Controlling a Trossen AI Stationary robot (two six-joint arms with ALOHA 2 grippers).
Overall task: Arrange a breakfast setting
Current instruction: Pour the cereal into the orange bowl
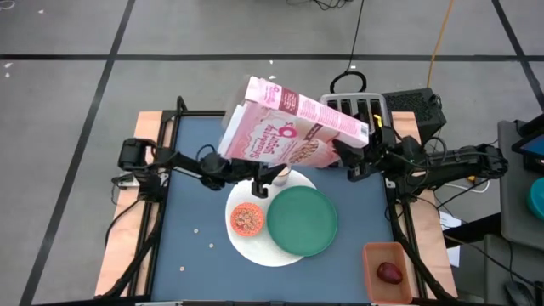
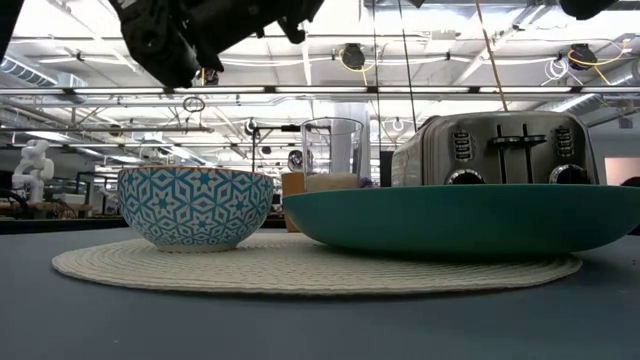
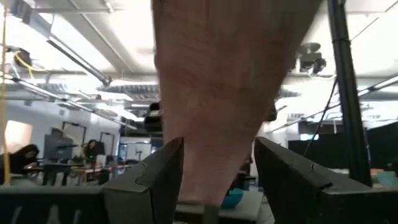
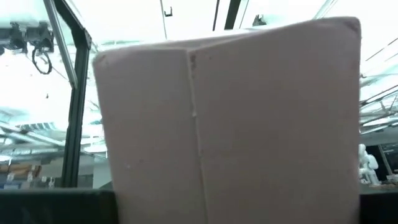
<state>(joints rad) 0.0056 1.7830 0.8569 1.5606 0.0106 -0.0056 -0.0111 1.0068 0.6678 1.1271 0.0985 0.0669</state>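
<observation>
A pink cereal box [image 1: 289,127] hangs tilted in the air over the far middle of the table, between both arms. My left gripper [image 1: 257,173] comes from the left and is half open at its lower edge. My right gripper [image 1: 350,163] comes from the right at its lower right corner. Below, a small patterned bowl [image 1: 247,219] with cereal and a green plate [image 1: 303,221] rest on the large white round placemat [image 1: 255,248]. A milk glass [image 2: 333,155] stands behind them. My left gripper is at the box's lower part [image 3: 214,168] with its two parted fingers [image 3: 163,180], which slant upward from the table's left. The box rises above the fingers, lifted clear of the table. My right gripper is shut on the box at its lower right corner [image 1: 340,153], slanting up from the right. The box [image 4: 224,124] fills its wrist view and hides the place of contact.
A silver toaster [image 1: 365,106] stands at the far right, just behind the box. A tan bin [image 1: 391,270] at the near right holds a dark-red fruit [image 1: 389,272]. Loose cereal bits [image 1: 212,245] lie on the blue table left of the white placemat.
</observation>
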